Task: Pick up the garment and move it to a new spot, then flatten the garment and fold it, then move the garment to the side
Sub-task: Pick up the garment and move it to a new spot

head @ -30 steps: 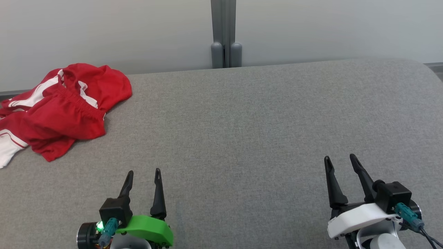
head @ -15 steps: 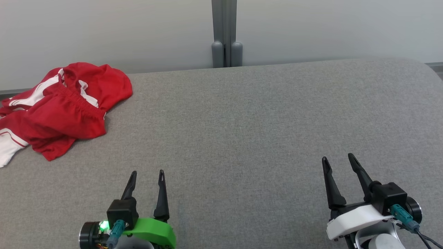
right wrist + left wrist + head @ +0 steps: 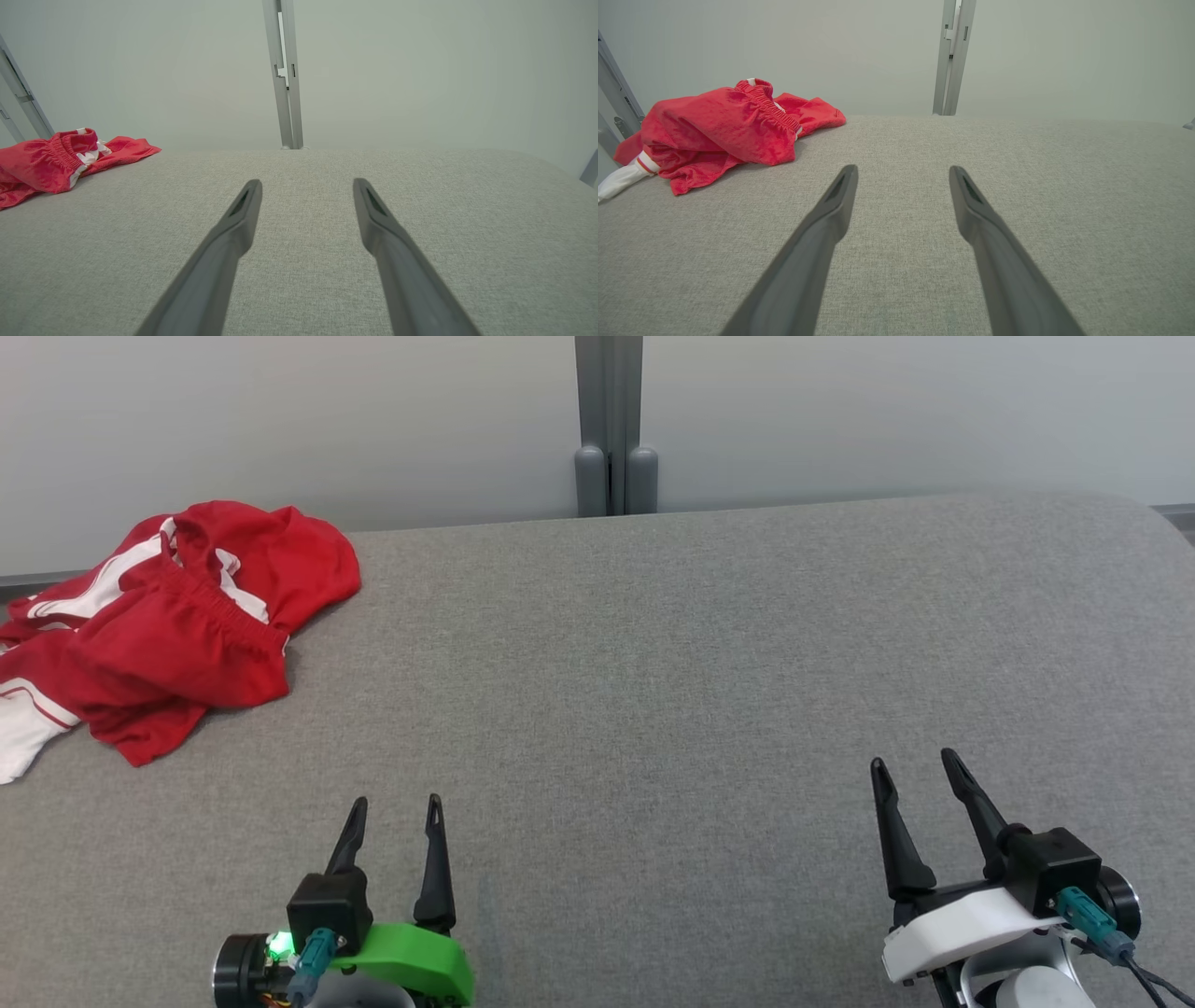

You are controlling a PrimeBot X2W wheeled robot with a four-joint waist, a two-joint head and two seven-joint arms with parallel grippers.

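Grey woven cloth covers the counter (image 3: 672,653) in front of a pale wall (image 3: 280,420), and the red garment (image 3: 177,644) with white trim lies crumpled at the counter's far left corner, well apart from both of my grippers. My left gripper (image 3: 397,800) and my right gripper (image 3: 913,761) hover low over the near edge, jaws spread wide and empty. I judge the garment light, soft and limp, likely to sag from a single pinch, so the gathered waistband (image 3: 229,616) on top of the heap looks the firmest place to take hold.
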